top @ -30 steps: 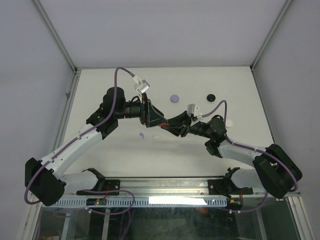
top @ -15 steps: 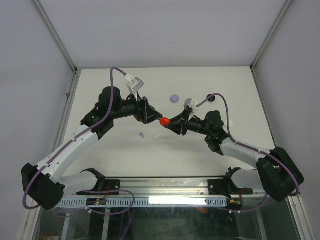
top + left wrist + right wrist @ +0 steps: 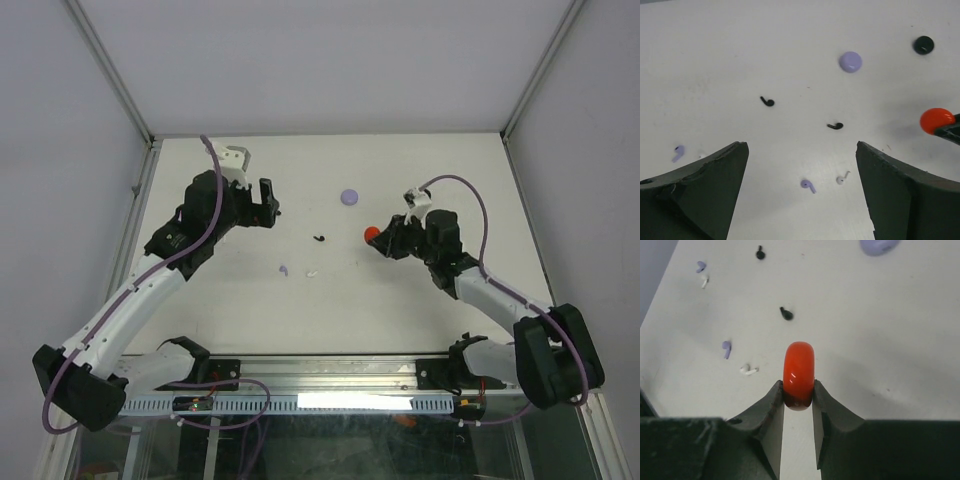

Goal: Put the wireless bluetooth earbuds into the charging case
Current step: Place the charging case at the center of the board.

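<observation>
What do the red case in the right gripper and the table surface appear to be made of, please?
The red case looks like glossy moulded plastic: a bright highlight streak runs along its smooth, rounded edge. The table has a matte off-white surface, perhaps laminate or painted board: no glare, only faint specks. Neither material is certain from looks alone.

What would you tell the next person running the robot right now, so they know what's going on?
Left gripper: open, empty, over the table.
Right gripper: shut on the red case, held on edge.
On the table: lilac case, black case, black buds, lilac buds, white buds.
Done: no bud is visibly in a case.
Left: the six loose buds go into cases. No red buds show.
</observation>
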